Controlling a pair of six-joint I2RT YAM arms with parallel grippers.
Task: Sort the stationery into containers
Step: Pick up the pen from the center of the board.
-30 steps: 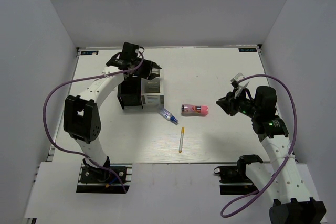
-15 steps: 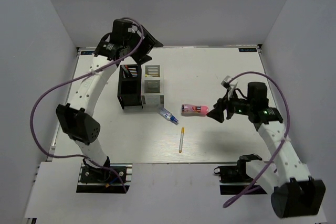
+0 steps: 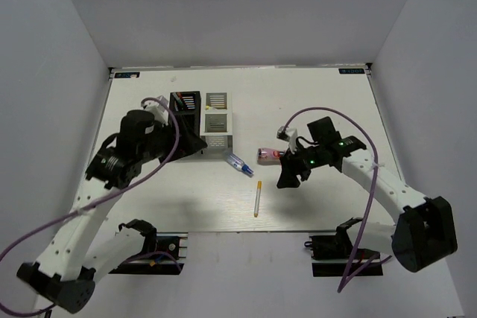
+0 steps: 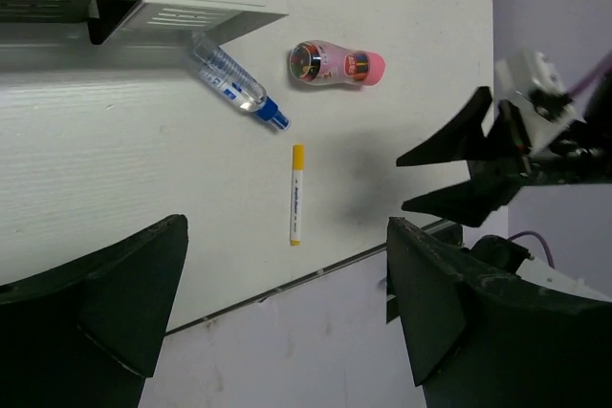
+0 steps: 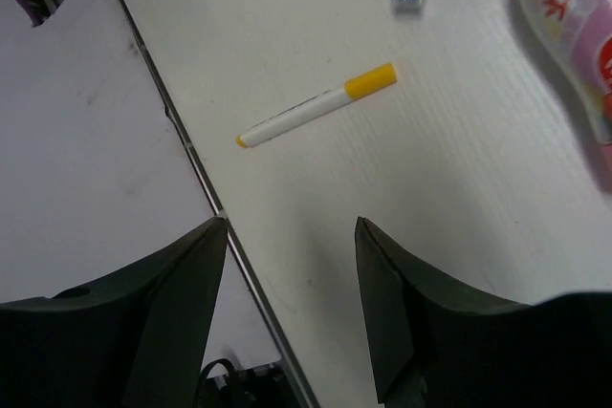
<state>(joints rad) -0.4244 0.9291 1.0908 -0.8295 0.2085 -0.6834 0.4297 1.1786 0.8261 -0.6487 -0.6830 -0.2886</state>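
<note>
Evidently both end effectors point(image 4: 285, 236) point(image 5: 292, 231) gape, empty.

Left end effector point(image 4: 287, 226) and right end effector point(image 5: 291, 223), jaws apart, empty.

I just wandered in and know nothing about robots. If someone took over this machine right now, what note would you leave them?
Left gripper: open, empty, above the table.
Right gripper: open, empty, near the pink cylinder.
Loose on the table: that cylinder, blue-capped clear bottle, yellow-ended pen.
Black box and white box adjoin, far left.
Done: black box holds pens, white box something yellow.
Left: box those three.
</note>
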